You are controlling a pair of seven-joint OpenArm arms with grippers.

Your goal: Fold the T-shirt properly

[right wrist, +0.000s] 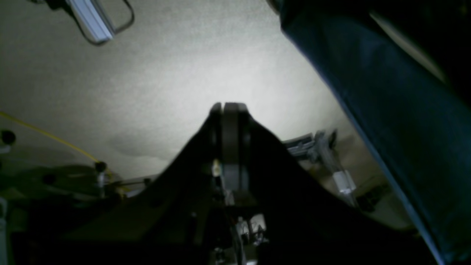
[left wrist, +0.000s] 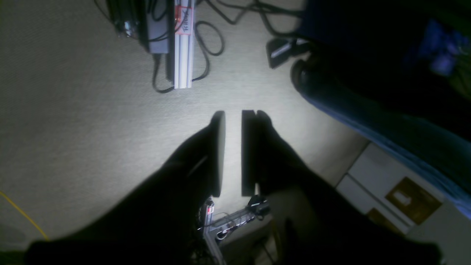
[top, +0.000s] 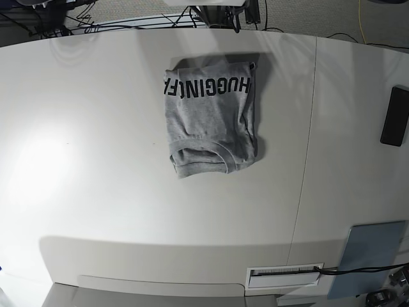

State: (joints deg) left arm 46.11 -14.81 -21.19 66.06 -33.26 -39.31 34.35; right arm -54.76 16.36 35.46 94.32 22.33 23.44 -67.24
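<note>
The heather-grey T-shirt [top: 211,118] lies folded into a compact rectangle on the white table [top: 96,147], a little back of centre. Its black block lettering shows along the far edge and the ribbed crew neck faces the near edge. No arm or gripper shows in the base view. My left gripper [left wrist: 233,115] hangs over carpet floor, jaws a small gap apart and holding nothing. My right gripper [right wrist: 227,106] also hangs over the floor, jaws pressed together and holding nothing. The shirt is out of both wrist views.
A black flat device [top: 395,116] lies at the table's right edge. A grey pad [top: 370,256] lies at the near right corner. Aluminium rail and cables [left wrist: 183,40] lie on the floor. A person's blue-trousered leg [right wrist: 386,110] stands near the arms.
</note>
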